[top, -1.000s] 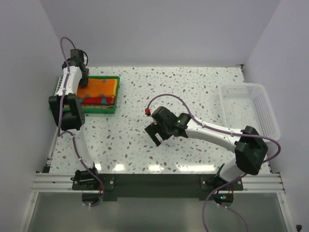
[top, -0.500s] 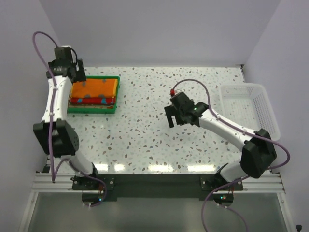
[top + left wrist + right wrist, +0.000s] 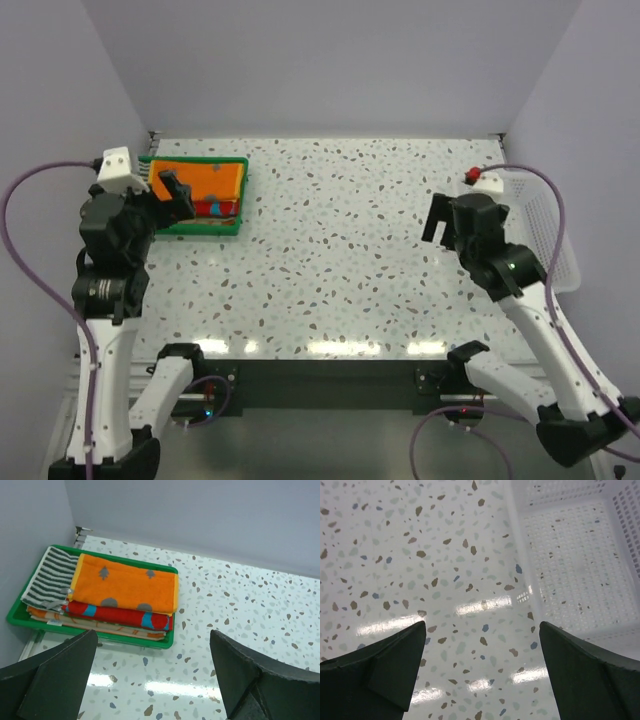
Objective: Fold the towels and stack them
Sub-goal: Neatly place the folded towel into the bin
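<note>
Speckled white table is filling the top view, with pale walls rising around it. The towels are sitting folded in one stack inside the green tray at the far left. The left gripper is hanging just near of that tray, jaws spread wide and carrying nothing. The right gripper is hovering well apart, beside the white mesh basket, equally wide and bare.

From the left wrist, the stack is showing an orange dotted cloth on top, red and orange layers beneath, and a striped towel lying alongside in the same tray. Both dark fingers are framing it without touching.

From the right wrist, the fingers are standing fully parted over bare table, and no cloth is showing in the basket.

Stacking is looking finished, so the job seems to be closing out. Next is likely only parking both arms clear of the tray without nudging the pile.
</note>
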Action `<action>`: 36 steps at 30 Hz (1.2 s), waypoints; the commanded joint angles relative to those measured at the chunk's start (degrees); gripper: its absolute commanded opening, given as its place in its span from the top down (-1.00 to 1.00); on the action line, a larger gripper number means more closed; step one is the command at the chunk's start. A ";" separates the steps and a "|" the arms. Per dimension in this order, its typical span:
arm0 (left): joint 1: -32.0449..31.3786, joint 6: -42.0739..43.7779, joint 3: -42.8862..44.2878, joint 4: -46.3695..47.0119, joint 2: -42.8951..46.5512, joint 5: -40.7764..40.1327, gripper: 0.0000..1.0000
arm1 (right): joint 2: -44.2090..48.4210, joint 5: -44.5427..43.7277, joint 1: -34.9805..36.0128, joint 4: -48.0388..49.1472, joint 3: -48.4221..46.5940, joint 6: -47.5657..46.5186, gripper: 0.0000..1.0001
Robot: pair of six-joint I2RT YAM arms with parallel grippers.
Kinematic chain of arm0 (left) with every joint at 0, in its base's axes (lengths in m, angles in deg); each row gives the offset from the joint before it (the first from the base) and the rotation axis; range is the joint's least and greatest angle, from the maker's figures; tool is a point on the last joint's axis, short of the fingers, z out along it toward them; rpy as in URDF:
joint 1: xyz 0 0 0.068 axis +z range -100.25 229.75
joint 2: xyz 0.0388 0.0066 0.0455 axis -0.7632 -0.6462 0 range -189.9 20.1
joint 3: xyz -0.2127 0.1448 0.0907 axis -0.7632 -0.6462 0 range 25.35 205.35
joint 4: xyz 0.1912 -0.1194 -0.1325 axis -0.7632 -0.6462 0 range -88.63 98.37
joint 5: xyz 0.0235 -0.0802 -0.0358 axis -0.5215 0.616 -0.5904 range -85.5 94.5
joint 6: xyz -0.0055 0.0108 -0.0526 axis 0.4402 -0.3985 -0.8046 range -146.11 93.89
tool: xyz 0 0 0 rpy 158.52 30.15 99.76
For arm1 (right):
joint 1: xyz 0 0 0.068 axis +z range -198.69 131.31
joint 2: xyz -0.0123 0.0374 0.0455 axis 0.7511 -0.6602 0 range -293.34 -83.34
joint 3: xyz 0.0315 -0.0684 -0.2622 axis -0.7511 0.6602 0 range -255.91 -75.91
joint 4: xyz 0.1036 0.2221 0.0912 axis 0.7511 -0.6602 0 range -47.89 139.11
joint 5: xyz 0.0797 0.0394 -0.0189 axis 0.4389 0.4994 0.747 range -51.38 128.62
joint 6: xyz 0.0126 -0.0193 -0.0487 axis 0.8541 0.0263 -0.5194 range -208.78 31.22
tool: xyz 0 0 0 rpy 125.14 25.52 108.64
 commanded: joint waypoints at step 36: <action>-4.78 -5.66 -10.57 -7.80 18.90 -10.90 -1.00 | 48.92 -6.93 0.05 1.69 14.54 -12.40 -0.97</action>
